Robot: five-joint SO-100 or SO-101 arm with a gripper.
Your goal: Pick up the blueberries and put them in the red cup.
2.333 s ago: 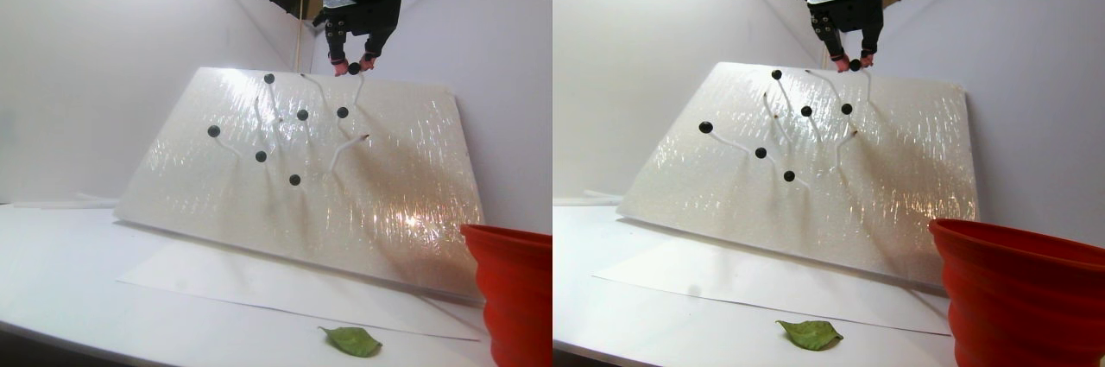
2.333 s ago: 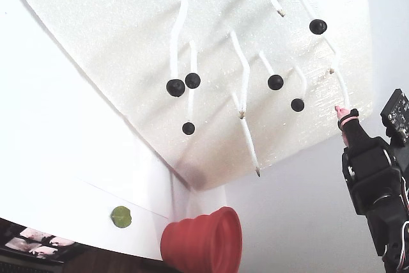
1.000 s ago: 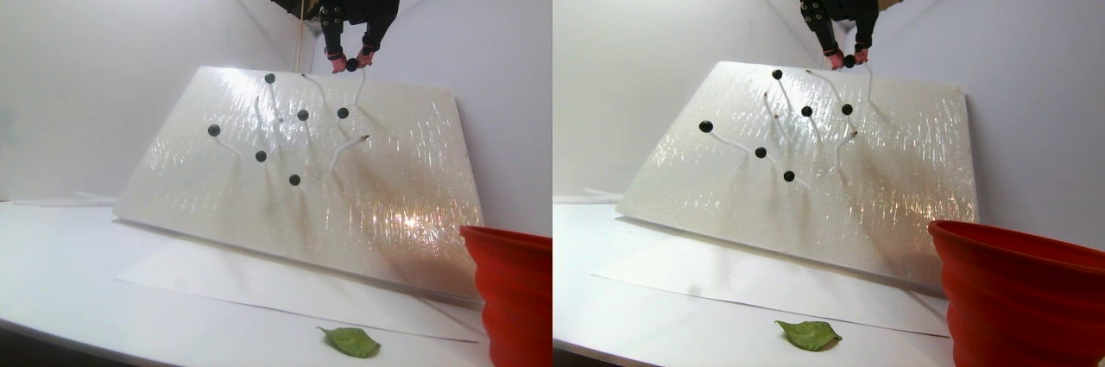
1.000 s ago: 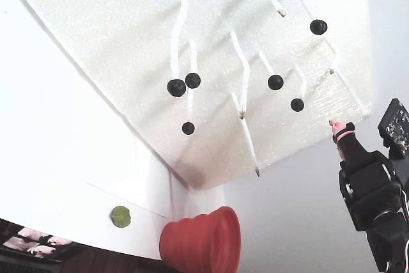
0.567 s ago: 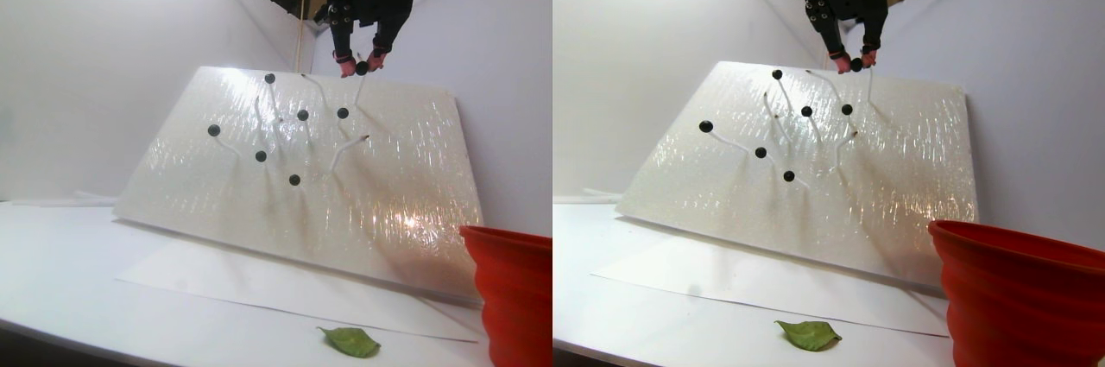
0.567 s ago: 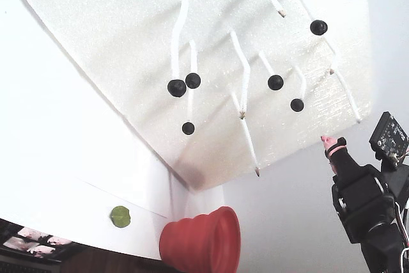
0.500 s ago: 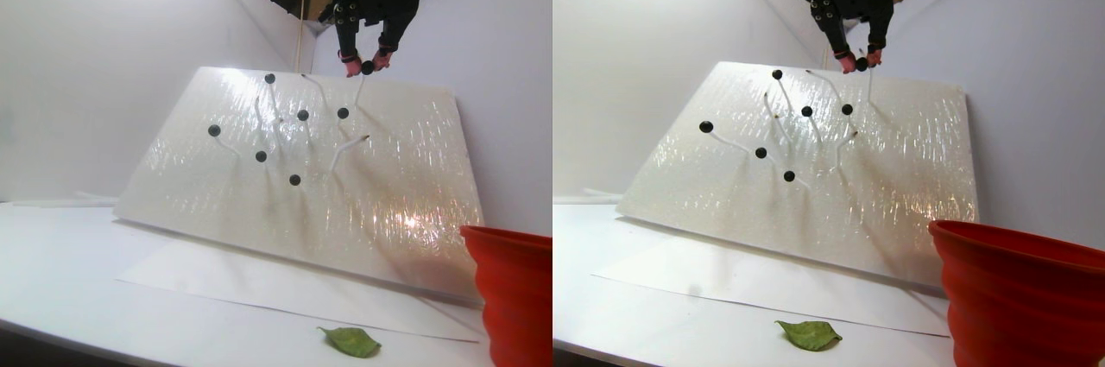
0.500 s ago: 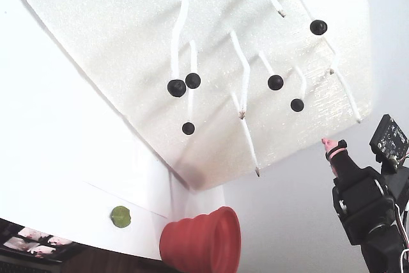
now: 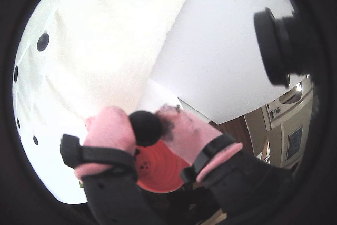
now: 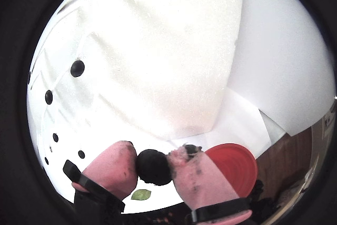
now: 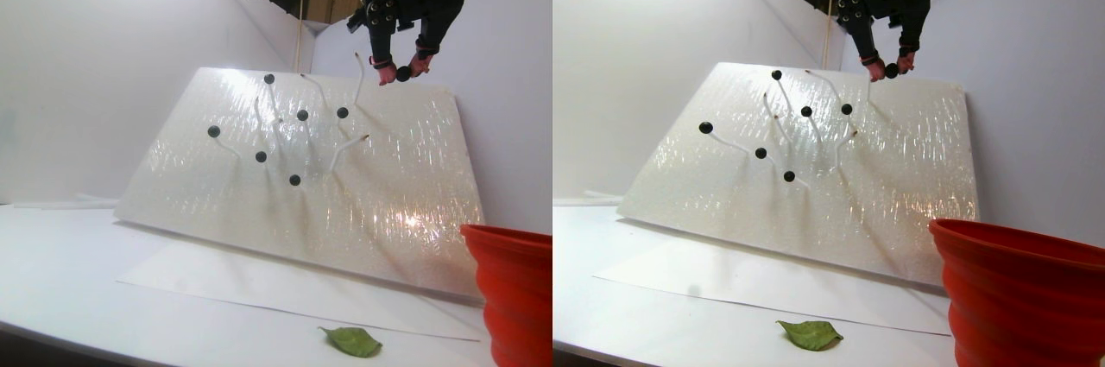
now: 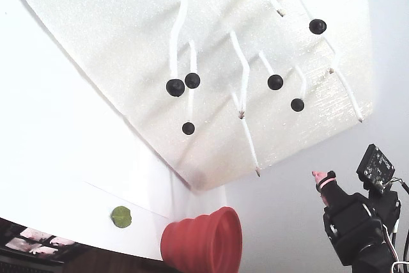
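My gripper (image 9: 146,129) is shut on one blueberry (image 10: 153,167), a black-blue ball pinched between the pink fingertips (image 10: 117,167). In the stereo pair view the gripper (image 11: 403,74) hangs in the air at the tilted white foam board's (image 11: 388,194) top edge, right of centre. Several more blueberries (image 11: 302,115) sit on white stems on that board. The red cup (image 11: 518,289) stands low at the right, far below the gripper. In a wrist view the red cup (image 9: 163,169) shows behind the fingers. In the fixed view the red cup (image 12: 204,241) is bottom centre and the pink fingertip (image 12: 319,177) is at the right.
A green leaf (image 11: 352,341) lies on the white table in front of the board, left of the cup. White walls close in behind the board and at the right. A sheet of white paper (image 11: 259,285) lies under the board's front edge.
The gripper has carried the blueberry away from its stem at the board's top, moving right and slightly down in the stereo pair view. The other berries and the cup have not moved.
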